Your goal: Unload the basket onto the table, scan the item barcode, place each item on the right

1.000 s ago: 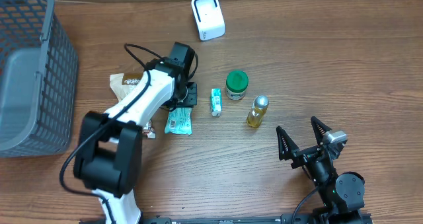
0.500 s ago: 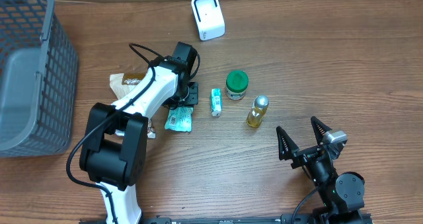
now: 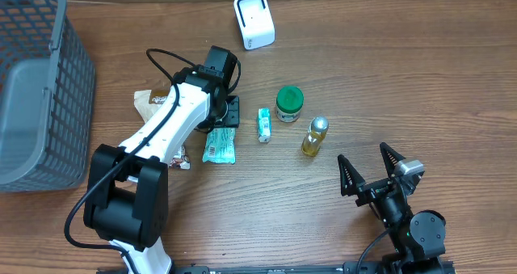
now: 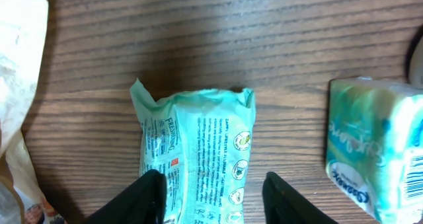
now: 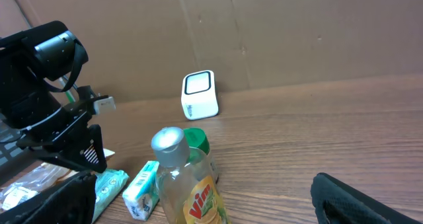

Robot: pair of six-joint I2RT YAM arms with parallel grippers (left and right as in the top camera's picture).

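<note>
A teal wipes packet lies flat on the wooden table. My left gripper stands over its far end, open. The packet lies below the jaws: the left finger is above its edge and the right finger stands clear of it. A white barcode scanner stands at the back of the table. My right gripper rests wide open near the front right, holding nothing.
A small tissue pack, a green-lidded jar and a yellow Vim bottle stand right of the packet. A brown snack bag lies to its left. A grey basket fills the far left.
The left jaws have widened above the teal packet. The left arm has risen slightly. The right arm has not moved.
</note>
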